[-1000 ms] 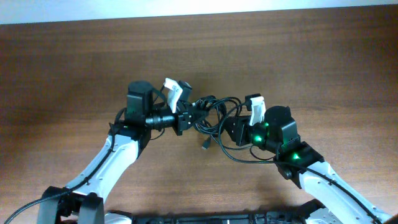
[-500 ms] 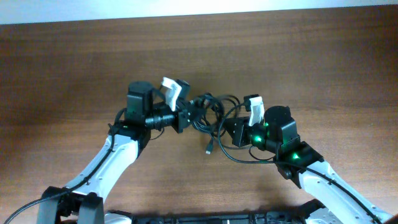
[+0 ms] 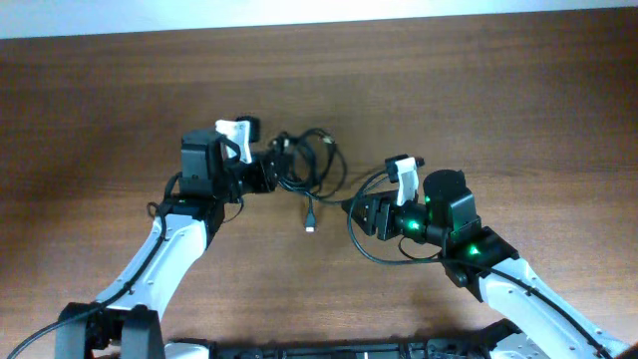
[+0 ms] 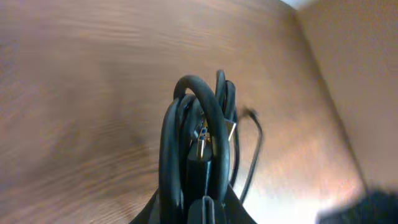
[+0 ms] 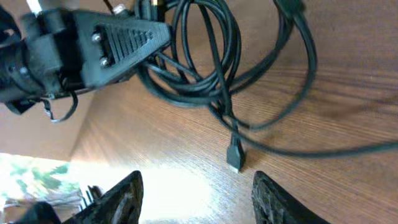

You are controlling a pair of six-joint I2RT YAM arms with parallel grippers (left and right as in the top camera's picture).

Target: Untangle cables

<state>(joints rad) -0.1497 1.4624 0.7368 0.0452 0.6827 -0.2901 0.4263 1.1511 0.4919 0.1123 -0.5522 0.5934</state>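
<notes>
the table (image 3: 498, 100) is showing brown wood grain with a smooth, low-sheen finish, glaring pale in places. the cables (image 3: 321, 160) are looking like smooth black rubbery plastic, catching a soft gloss on their curves. a plug (image 4: 202, 142) among them is gleaming like bare metal. the left gripper (image 3: 265, 172) is showing matt black ribbed plastic, with a white plastic piece on top.
</notes>
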